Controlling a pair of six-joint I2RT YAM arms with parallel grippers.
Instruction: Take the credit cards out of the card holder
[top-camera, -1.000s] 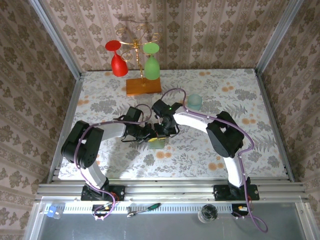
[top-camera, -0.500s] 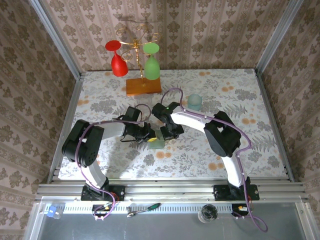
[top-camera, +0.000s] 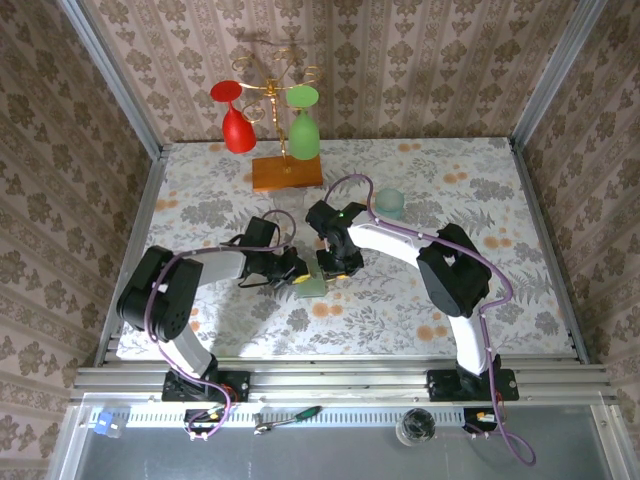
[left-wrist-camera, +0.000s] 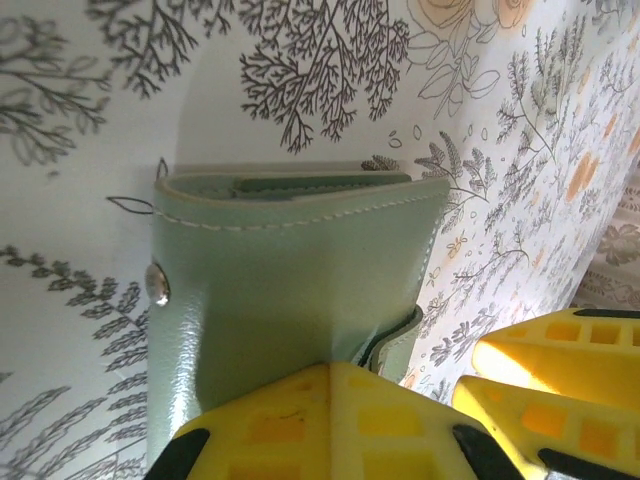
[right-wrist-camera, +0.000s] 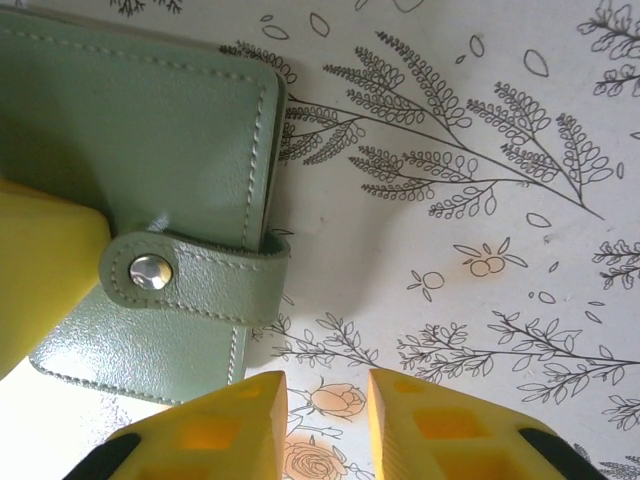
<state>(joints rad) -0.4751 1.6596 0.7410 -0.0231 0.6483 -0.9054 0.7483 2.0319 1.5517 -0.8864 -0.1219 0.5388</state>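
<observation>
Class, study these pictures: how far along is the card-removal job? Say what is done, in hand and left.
Done: the left pincer presses on the pale green leather card holder on the floral table. In hand: the right pincer, jaws slightly apart, hovers beside its silver-studded snap strap, fastened shut. Left: unsnap it, open it, empty it.

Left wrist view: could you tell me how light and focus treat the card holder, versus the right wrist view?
Left wrist: the card holder is sharp, casting soft shadow on the tablecloth; right wrist: its snap glints, tablecloth overexposed bottom-left.
</observation>
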